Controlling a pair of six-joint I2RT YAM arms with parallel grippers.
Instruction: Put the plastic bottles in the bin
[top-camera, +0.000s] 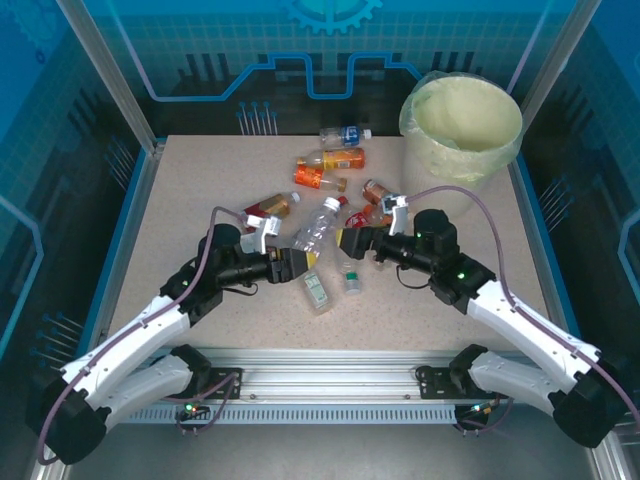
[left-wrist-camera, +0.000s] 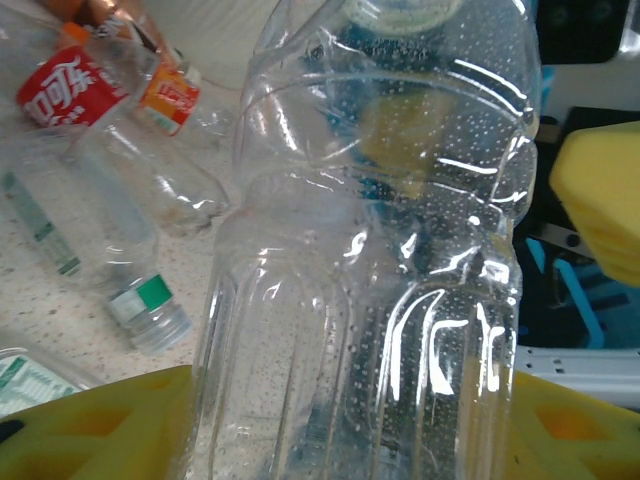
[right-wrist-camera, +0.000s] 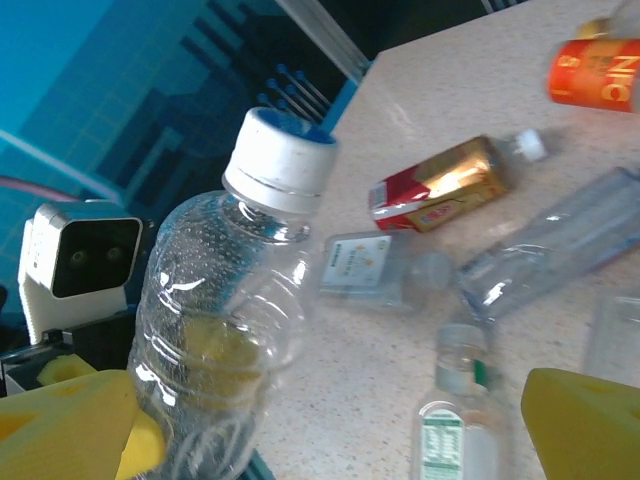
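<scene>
At the middle of the desk (top-camera: 200, 200), a clear bottle (top-camera: 320, 225) with a white cap was found gripped by the left pincer (top-camera: 292, 264); the yellow pads were held wide apart around its lower body, and the cap end was tilted upward. The right pincer (top-camera: 352, 242) was held just beside the same bottle, jaws at their widest, nothing grasped; whether one pad touched the bottle's shoulder could not be told.

The bin (top-camera: 440, 165) was placed at the far right corner, well apart from both pincers, on the right arm's side. The other plastic bottles (top-camera: 340, 158) were scattered between the pincers and the far edge; two small green-capped bottles (top-camera: 352, 280) were lying on the near side of the pincers.

Step judged: one bottle picked up, delivery not yet made; a hand-over to the right arm was considered likely, given the bin's side.

Next move, as judged: the right jaws to be closed on the upper body before the left grip is released; the bottle then to be carried over the rim and dropped; the thin wall was expected to buckle, so a slip was to be guarded against.
</scene>
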